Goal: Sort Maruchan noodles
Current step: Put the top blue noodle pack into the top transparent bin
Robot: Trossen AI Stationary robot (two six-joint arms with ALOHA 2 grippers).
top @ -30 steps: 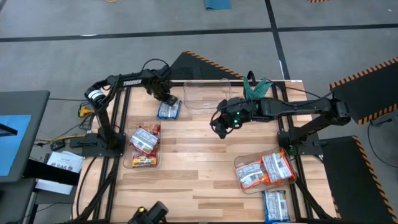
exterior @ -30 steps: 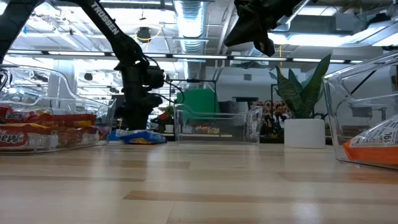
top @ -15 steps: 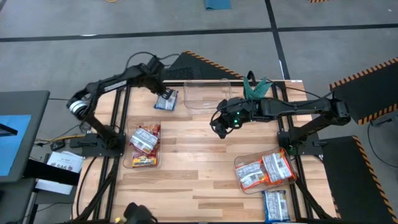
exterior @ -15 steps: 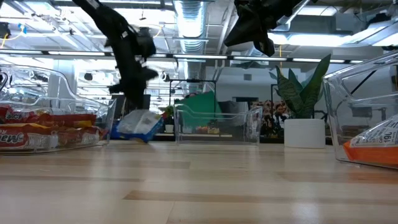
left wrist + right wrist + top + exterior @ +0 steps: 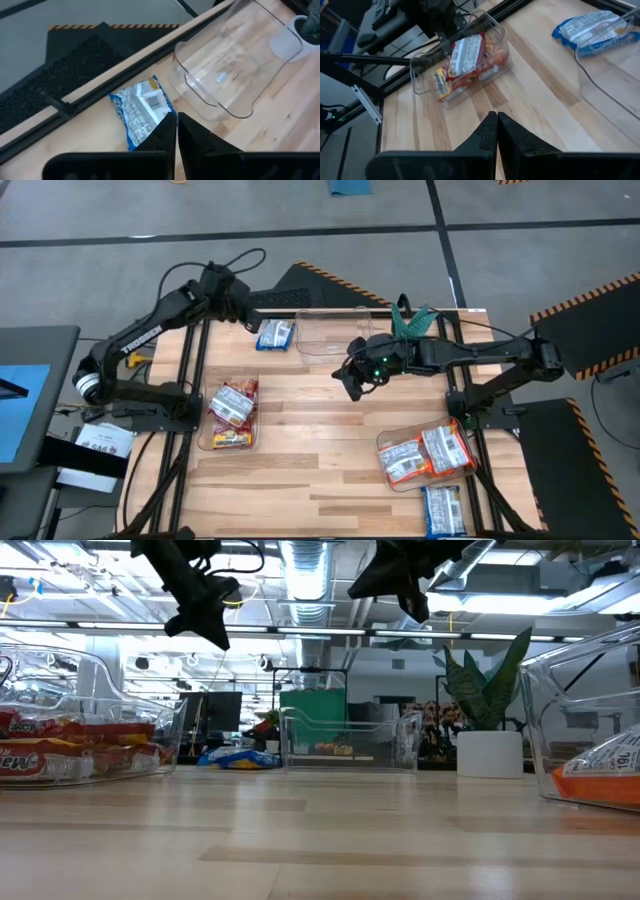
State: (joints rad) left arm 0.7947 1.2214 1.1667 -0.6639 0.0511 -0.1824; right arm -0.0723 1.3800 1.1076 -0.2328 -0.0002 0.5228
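The blue-and-white noodle packet (image 5: 274, 334) is seen lying flat on the tabletop (image 5: 330, 440) by the far edge, just beside the clear empty bin (image 5: 335, 332), with the left pincer (image 5: 243, 315) raised just past it, pinched shut and holding nothing. The print is shown most clearly in the left wrist view. Half a second earlier the packet was dangling, probably gripped. The right pincer (image 5: 355, 388) is parked mid-table, shut.

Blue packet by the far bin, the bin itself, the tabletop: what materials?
Blue packet: looks like thin glossy plastic film; wrinkled, printed.
Far bin: clear rigid plastic, probably acrylic; table grain shows through its walls.
Tabletop: light wood planks, smooth finish; visible seams and grain.
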